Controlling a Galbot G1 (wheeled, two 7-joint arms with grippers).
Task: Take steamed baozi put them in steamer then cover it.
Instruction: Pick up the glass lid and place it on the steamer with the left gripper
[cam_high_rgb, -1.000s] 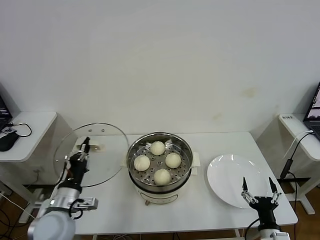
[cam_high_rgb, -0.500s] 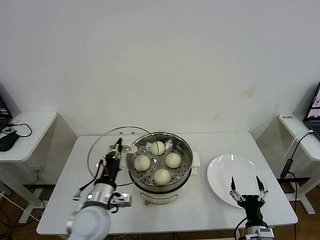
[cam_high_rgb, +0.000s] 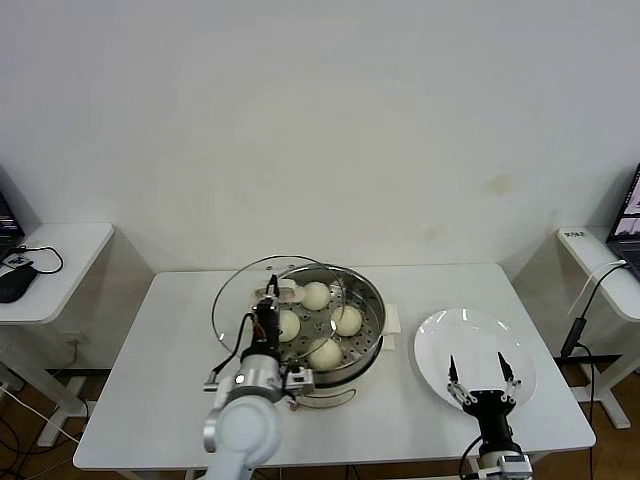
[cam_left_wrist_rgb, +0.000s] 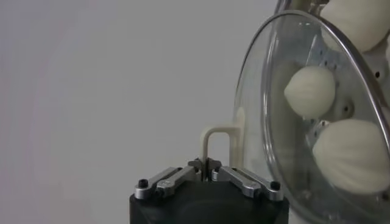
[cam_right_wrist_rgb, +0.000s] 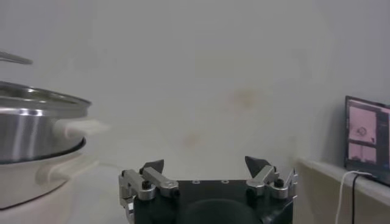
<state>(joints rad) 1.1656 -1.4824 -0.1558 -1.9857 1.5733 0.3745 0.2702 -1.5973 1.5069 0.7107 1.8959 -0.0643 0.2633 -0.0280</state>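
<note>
Four steamed baozi sit in the steel steamer (cam_high_rgb: 372, 302): one at the back (cam_high_rgb: 316, 295), one at the right (cam_high_rgb: 347, 320), one at the front (cam_high_rgb: 325, 353), and one at the left (cam_high_rgb: 289, 325) seen through glass. My left gripper (cam_high_rgb: 268, 308) is shut on the cream handle (cam_left_wrist_rgb: 217, 130) of the glass cover (cam_high_rgb: 235, 290). It holds the cover tilted in the air, overlapping the steamer's left half. The left wrist view shows the cover (cam_left_wrist_rgb: 286, 131) with baozi (cam_left_wrist_rgb: 309, 91) behind it. My right gripper (cam_high_rgb: 478, 373) is open and empty over the front of the plate.
A flat white plate (cam_high_rgb: 470, 335) lies right of the steamer, bare. The steamer's white pot base (cam_right_wrist_rgb: 42, 173) has a side handle (cam_high_rgb: 392, 320). Side tables stand at the far left (cam_high_rgb: 55, 262) and far right (cam_high_rgb: 598, 265). A laptop (cam_right_wrist_rgb: 365, 139) is at the right.
My left gripper has carried the cover rightward from over the table's left part to over the steamer's left half. My right gripper has drifted slightly left along the plate's front.
</note>
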